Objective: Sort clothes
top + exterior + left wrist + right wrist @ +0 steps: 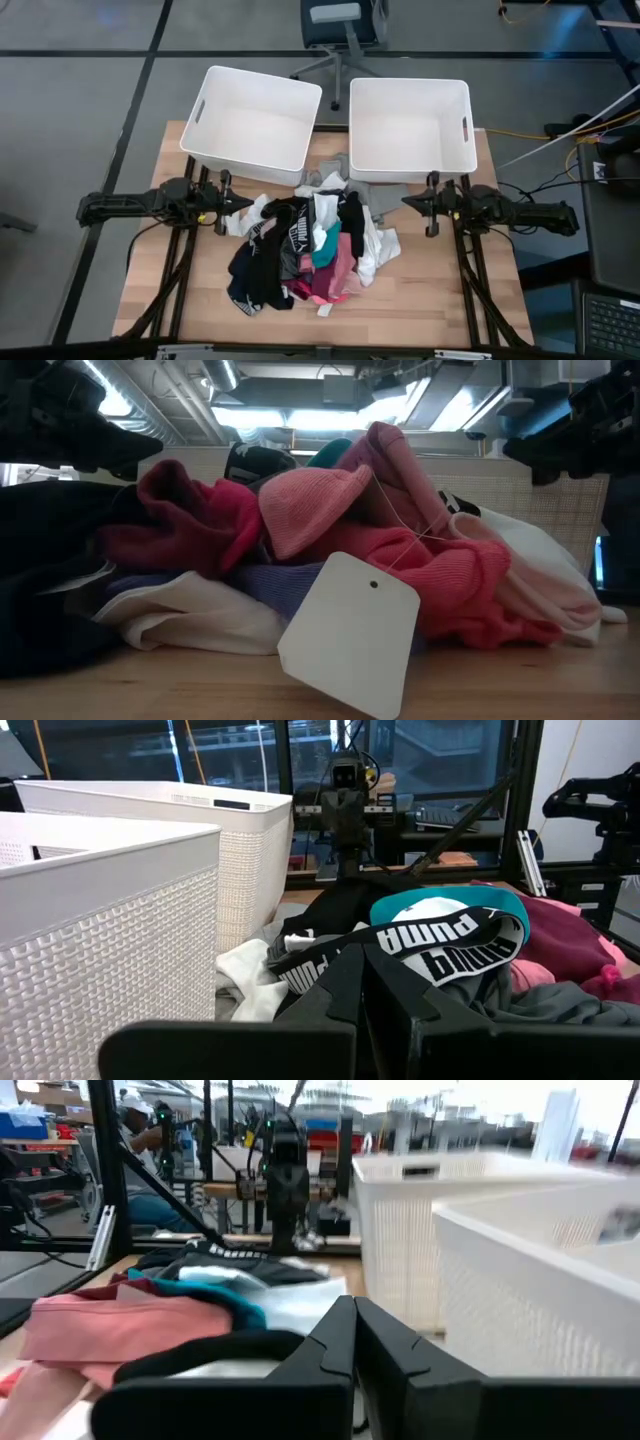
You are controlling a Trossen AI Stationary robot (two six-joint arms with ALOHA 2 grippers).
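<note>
High view shows the clothes (310,255) heaped in one pile mid-table, between the two arms and just near of two white bins (255,122), both of which look empty. So sorting has not started, by my reading; every garment is left to move. Left gripper (243,203) sits at the pile's left edge, right gripper (408,202) just off its right side. Both have their jaws closed to a point and hold nothing. A white tag (350,632) leans against the pile's near side.

Heap of clothes (305,250) mid-table, two white bins (255,122) behind, left gripper (240,203) and right gripper (412,202) flanking, fingers seemingly closed.
</note>
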